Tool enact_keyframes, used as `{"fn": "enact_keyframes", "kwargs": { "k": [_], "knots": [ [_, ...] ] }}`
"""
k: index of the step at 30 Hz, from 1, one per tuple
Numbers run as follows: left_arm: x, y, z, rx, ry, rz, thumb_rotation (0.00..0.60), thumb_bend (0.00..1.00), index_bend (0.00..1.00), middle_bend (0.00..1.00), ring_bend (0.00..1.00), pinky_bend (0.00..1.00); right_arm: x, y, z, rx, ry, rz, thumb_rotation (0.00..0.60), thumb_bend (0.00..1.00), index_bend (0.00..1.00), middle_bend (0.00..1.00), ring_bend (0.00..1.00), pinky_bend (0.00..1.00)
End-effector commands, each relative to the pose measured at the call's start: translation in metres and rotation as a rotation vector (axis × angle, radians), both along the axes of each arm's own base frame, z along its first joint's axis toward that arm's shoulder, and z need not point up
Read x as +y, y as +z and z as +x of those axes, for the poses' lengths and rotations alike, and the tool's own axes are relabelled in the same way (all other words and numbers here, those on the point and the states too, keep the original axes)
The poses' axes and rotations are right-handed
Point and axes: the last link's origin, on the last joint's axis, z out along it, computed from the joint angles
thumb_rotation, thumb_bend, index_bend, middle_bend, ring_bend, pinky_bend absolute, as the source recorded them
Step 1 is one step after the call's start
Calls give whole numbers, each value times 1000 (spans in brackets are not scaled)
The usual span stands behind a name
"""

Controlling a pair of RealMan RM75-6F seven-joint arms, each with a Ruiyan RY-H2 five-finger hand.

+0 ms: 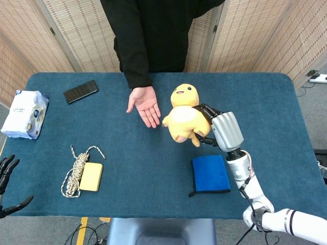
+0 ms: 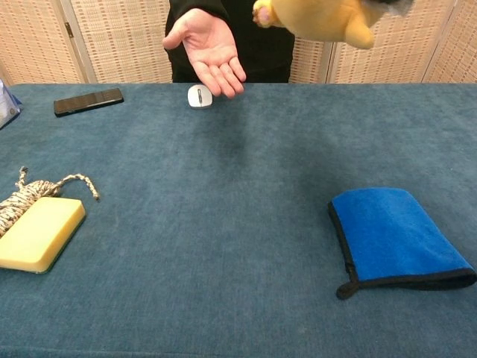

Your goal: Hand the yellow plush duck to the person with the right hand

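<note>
Our right hand [image 1: 223,130] has a grey back and black fingers; our arm is white with a black cable.

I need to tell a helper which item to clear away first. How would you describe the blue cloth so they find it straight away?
Start at the blue table and go to the near edge on the robot's right side. The blue cloth lies flat there, just beside the right arm, below the raised yellow plush duck. It is the only bright blue, black-edged rectangle; the other near-edge items, a yellow sponge and rope, sit far left.

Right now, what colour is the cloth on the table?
Blue with a black edge, clearest in the chest view.
</note>
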Motion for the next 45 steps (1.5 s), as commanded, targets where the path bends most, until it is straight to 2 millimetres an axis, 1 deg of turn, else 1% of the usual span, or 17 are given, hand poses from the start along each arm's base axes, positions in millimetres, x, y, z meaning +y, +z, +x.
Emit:
{"fn": "enact_keyframes", "kwargs": {
  "k": [1, 7, 10, 13, 14, 15, 17, 18, 20, 24, 26, 30, 33, 37, 40, 41, 45],
  "knots": [
    [-2, 3, -2, -4, 3, 3, 600, 201, 3, 72, 74, 156, -23, -27, 32, 20, 4, 34, 600, 533, 438, 534, 619, 811],
    [-6, 9, -4, -19, 3, 17, 600, 202, 3, 72, 74, 156, -50, -62, 54, 66, -14, 68, 600, 496, 439, 469, 537, 736],
    [-6, 14, -6, -29, 4, 36, 600, 201, 2, 72, 74, 156, -60, -77, 59, 89, -38, 101, 600, 464, 414, 410, 481, 666],
    [-6, 16, -7, -33, 7, 38, 600, 201, 0, 72, 74, 156, -64, -85, 59, 106, -60, 141, 600, 388, 278, 296, 372, 569],
    [-6, 16, -8, -32, 8, 38, 600, 201, 0, 72, 74, 156, -64, -86, 59, 109, -66, 154, 600, 363, 203, 241, 325, 528],
    [-6, 16, -8, -31, 8, 38, 600, 201, 0, 72, 74, 156, -63, -86, 59, 113, -69, 164, 600, 341, 122, 184, 277, 486],
    [-6, 16, -8, -31, 7, 37, 600, 201, 0, 72, 74, 156, -61, -83, 57, 122, -73, 181, 600, 304, 16, 75, 181, 408],
    [-6, 16, -8, -28, 7, 37, 600, 201, 0, 72, 74, 156, -59, -81, 57, 127, -71, 185, 600, 285, 0, 35, 140, 372],
    [-6, 15, -8, -24, 5, 36, 600, 202, 0, 72, 74, 156, -53, -71, 55, 129, -60, 177, 600, 257, 0, 2, 95, 329],
    [-6, 13, -7, -14, 4, 31, 600, 201, 0, 72, 74, 156, -36, -46, 47, 135, -44, 153, 600, 215, 0, 0, 58, 276],
    [-5, 12, -7, -9, 6, 32, 600, 201, 0, 73, 74, 156, -22, -30, 39, 139, -35, 135, 600, 210, 0, 0, 48, 266],
    [-4, 10, -6, 1, 13, 36, 600, 201, 0, 72, 74, 156, 14, 1, 9, 204, -36, 95, 600, 204, 0, 0, 35, 250],
    [-4, 10, -5, 6, 18, 45, 600, 202, 0, 72, 74, 156, 47, 21, -29, 265, -70, 78, 600, 199, 0, 0, 35, 240],
    [-4, 7, -3, 22, 19, 52, 600, 202, 0, 72, 74, 156, 94, 42, -94, 326, -166, 83, 600, 198, 0, 0, 35, 200],
    [-4, 3, -1, 37, 15, 49, 600, 201, 0, 72, 74, 156, 118, 51, -133, 344, -212, 64, 600, 198, 0, 0, 35, 166],
    [-4, 1, 0, 44, 12, 47, 600, 201, 0, 72, 74, 156, 128, 52, -149, 357, -237, 58, 600, 198, 0, 0, 31, 154],
    [-2, -4, 3, 66, 4, 46, 600, 201, 0, 72, 74, 156, 152, 54, -184, 386, -298, 24, 600, 198, 0, 0, 16, 101]
  ]
}}
